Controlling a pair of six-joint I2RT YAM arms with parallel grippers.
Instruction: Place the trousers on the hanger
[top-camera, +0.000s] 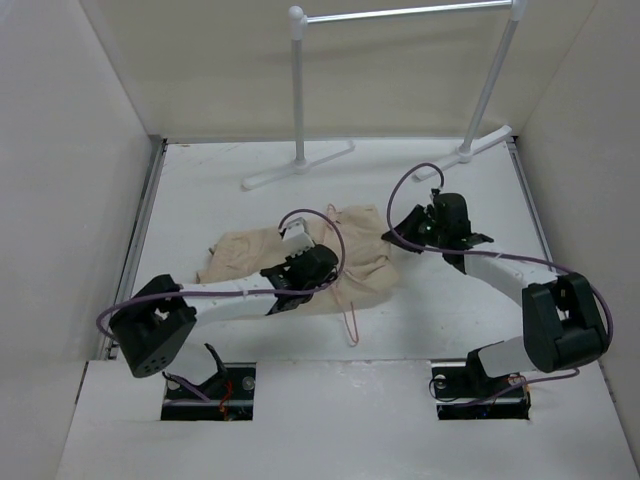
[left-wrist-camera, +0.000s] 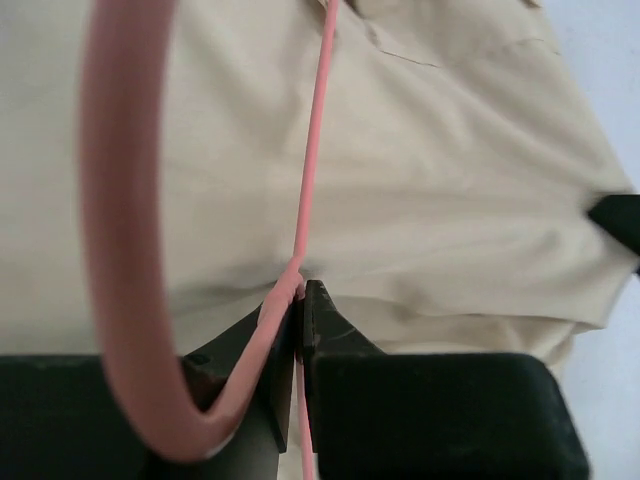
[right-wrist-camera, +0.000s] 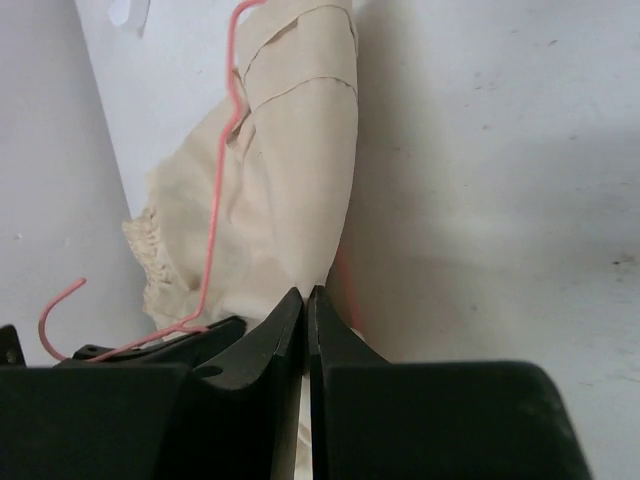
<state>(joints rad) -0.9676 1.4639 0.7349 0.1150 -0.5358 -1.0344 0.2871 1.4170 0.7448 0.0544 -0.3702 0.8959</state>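
Left gripper is clamping the hanger wire above the trousers; right gripper is pinching the trousers' edge, jaws closed on cloth.

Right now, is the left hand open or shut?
Shut. In the left wrist view, the left hand pinches the hanger wire with no gap.

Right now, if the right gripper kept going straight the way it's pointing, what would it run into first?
The light beige cloth trousers: the right gripper's shut tips sit at a folded corner, apparently pinching it, so cloth comes first.
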